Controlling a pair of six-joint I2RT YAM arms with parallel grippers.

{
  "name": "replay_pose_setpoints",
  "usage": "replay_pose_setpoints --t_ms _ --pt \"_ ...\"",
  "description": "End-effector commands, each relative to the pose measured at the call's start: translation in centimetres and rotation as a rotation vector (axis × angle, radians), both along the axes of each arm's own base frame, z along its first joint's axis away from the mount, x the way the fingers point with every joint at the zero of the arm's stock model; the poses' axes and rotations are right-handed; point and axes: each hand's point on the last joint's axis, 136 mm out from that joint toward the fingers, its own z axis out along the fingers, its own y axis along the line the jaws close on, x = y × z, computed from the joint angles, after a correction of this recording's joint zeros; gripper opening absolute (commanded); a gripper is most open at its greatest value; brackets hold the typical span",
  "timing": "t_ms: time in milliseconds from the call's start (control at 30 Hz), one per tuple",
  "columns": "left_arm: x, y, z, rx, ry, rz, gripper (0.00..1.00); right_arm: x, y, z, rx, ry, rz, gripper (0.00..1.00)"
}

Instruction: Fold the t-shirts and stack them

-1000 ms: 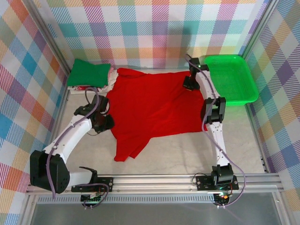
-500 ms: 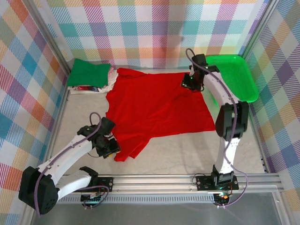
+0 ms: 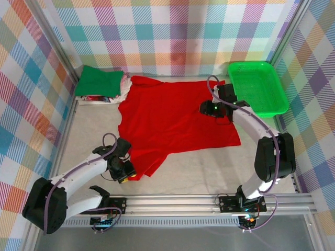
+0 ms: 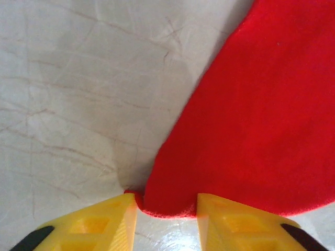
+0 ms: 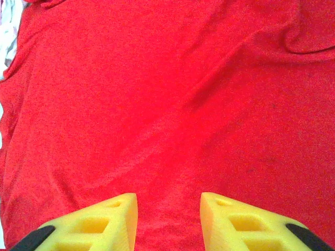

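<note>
At 7 o'clock on the table, nearest the arm bases, the left gripper sits low at the near corner of the red t-shirt, released, with its yellow fingers spread and the cloth's hem lying between them. The shirt is spread across the middle, and at 2 o'clock the right gripper hangs over its far right part, also unclenched. Farthest back, at 10 o'clock, the dark green t-shirt lies folded on whitish ones, with the green basket at 2 o'clock.
</note>
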Motion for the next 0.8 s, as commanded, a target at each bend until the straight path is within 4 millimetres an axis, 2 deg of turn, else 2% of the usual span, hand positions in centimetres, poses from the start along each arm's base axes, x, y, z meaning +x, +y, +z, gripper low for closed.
replay_pose_setpoints --t_ms 0,167,267,300,400,533,667,767 --pt "0.3 -0.6 -0.4 -0.017 -0.007 -0.012 0.31 1.1 0.8 1.0 0.040 -0.056 0.017 0.37" --pt "0.4 -0.1 0.2 0.010 -0.021 -0.014 0.10 0.9 0.6 0.5 0.048 -0.031 -0.003 0.37" --pt "0.9 0.5 1.5 0.043 -0.057 -0.007 0.00 -0.6 -0.8 -0.7 0.018 0.019 -0.068 0.37" --pt "1.1 0.7 2.0 0.053 -0.067 0.003 0.00 -1.3 -1.5 -1.3 -0.001 0.044 -0.093 0.37" --pt "2.3 0.7 4.0 0.032 -0.126 0.032 0.00 -3.7 -5.1 -3.4 -0.034 0.148 -0.217 0.37" --pt "4.3 0.7 6.5 -0.007 -0.195 0.069 0.00 -7.2 -10.4 -5.8 0.044 0.258 -0.377 0.37" --pt "5.2 1.0 7.5 -0.019 -0.213 0.092 0.00 -9.8 -14.0 -6.9 -0.009 0.333 -0.473 0.38" --pt "5.5 1.9 7.3 -0.008 -0.214 0.123 0.00 -11.0 -16.0 -8.0 0.037 0.392 -0.528 0.38"
